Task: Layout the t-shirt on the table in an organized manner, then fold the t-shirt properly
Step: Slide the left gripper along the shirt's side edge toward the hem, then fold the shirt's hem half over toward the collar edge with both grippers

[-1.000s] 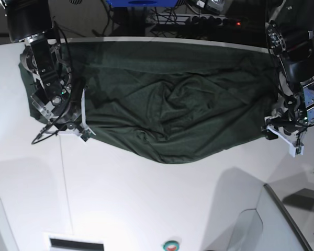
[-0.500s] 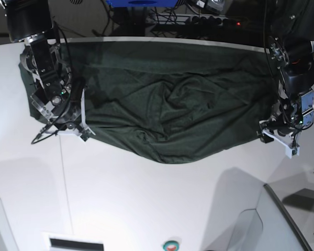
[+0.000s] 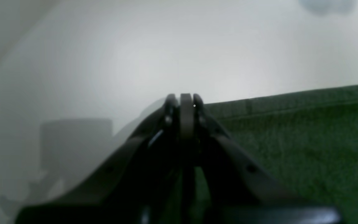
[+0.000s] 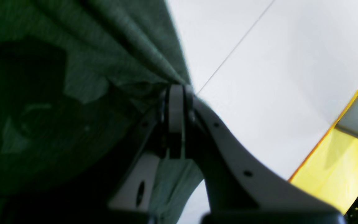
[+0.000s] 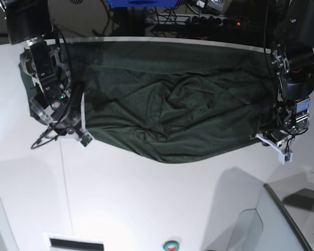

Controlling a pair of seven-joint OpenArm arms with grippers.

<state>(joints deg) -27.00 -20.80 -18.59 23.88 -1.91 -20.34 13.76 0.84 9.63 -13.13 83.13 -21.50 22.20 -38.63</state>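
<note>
the dark green thin-fabric t-shirt (image 5: 170, 102) lies spread and rumpled along the far edge of the smooth white tabletop (image 5: 146, 204). the right gripper (image 4: 176, 93) is clamped on its hem; the left gripper (image 3: 182, 99) has jaws together at its opposite edge.

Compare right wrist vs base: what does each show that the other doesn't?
Right wrist only: the right tool shut on bunched fabric, close up, and a yellow surface off the table's edge.
Base only: the whole t-shirt spread out and rumpled, and the left tool at its other end.
Both: the green t-shirt, the white table and its thin seam line.
</note>
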